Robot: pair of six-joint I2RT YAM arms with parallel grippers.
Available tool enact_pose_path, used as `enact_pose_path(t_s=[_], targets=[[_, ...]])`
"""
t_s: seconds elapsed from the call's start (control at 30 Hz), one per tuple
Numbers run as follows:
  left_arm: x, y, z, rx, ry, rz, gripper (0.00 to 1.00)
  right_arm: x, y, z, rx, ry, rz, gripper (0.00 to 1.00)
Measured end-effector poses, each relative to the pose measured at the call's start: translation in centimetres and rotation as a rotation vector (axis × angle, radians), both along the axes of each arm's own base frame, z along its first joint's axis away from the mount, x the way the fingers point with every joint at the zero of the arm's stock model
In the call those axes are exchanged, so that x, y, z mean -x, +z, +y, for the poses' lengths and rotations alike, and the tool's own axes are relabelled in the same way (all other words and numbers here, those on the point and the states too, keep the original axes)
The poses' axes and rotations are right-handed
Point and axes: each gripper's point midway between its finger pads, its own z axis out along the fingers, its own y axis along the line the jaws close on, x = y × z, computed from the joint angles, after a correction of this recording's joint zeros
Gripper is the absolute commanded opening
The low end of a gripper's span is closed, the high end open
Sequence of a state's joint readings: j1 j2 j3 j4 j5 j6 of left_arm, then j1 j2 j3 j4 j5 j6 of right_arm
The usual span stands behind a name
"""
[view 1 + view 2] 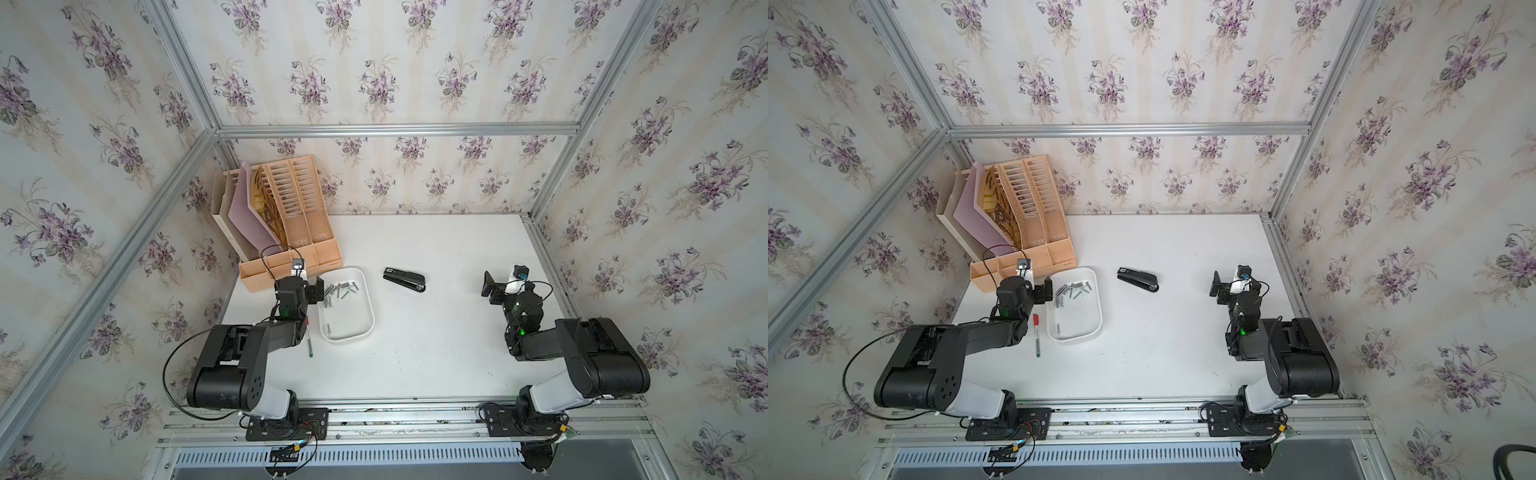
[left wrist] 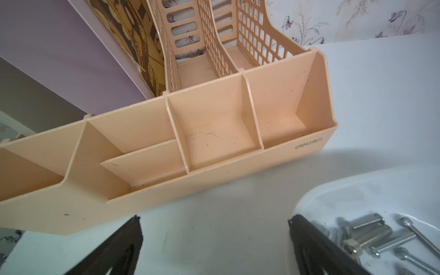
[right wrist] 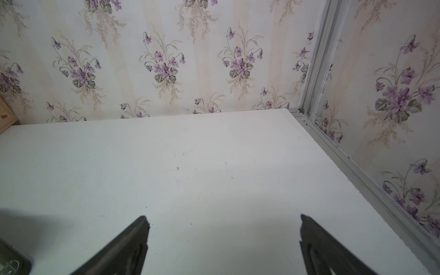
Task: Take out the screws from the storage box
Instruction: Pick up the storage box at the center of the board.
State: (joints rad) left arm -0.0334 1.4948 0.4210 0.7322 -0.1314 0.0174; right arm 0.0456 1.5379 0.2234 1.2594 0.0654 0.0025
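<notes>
Left pincer (image 2: pixel 214 217) released, empty, one finger over the storage box (image 1: pixel 365 332) rim beside the screws (image 1: pixel 340 289); screws all in the box, heaped at far end, one alone nearer; stapler (image 1: pixel 405 279) right of it; right pincer (image 3: pixel 222 216) released, empty, above bare bench (image 1: pixel 436 353).

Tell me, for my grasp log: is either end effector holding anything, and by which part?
Nothing is held. The left end effector is open beside the screws in the storage box; the right end effector is open above the table.
</notes>
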Motion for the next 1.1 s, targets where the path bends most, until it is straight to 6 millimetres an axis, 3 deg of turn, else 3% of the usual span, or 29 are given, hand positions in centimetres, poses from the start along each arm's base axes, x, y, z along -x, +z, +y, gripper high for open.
enact_pose_path(t_s=[0.83, 0.9, 1.03, 1.1], targets=[[0.0, 0.0, 0.0, 0.001, 0.0, 0.0, 0.99, 0.0, 0.2, 0.4, 0.004, 0.006, 0.003, 1.0], [0.0, 0.0, 0.0, 0.001, 0.0, 0.0, 1.0, -0.6, 1.3, 0.8, 0.013, -0.008, -0.001, 1.0], [0.1, 0.9, 0.5, 0.002, 0.032, -0.019, 0.99, -4.5, 6.8, 3.1, -0.005, -0.042, -0.012, 1.0], [0.3, 1.1, 0.7, 0.001, 0.042, -0.025, 0.99, -6.0, 8.6, 3.8, -0.056, -0.043, 0.012, 1.0]])
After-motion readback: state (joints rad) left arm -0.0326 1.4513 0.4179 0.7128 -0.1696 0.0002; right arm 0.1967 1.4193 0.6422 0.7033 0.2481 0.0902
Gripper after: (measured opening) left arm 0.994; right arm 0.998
